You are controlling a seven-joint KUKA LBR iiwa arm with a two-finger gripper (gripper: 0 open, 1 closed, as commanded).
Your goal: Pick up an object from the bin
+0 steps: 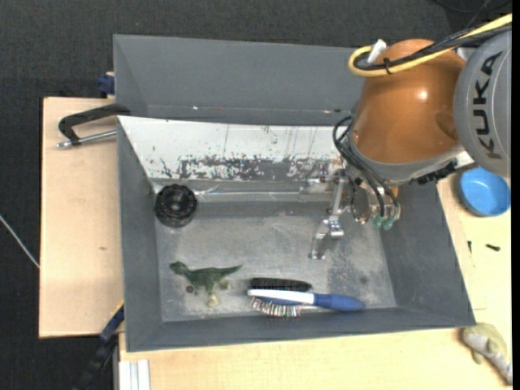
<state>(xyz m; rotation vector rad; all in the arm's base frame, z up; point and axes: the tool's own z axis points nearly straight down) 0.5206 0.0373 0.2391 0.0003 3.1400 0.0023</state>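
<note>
My gripper [331, 229] hangs over the bare bin floor right of the middle, below the orange cover, with nothing seen in it. The nearest thing is a brush with a blue and white handle [302, 300], lying along the front wall just below the gripper. A black comb-like brush [279, 285] lies right behind it, touching it. A small green toy dinosaur [205, 276] stands at the front left.
A black round cap-like thing [175, 204] sits at the left, near the back wall. The bin's sloping walls close in on all sides, and the arm with its cables comes in from the right.
</note>
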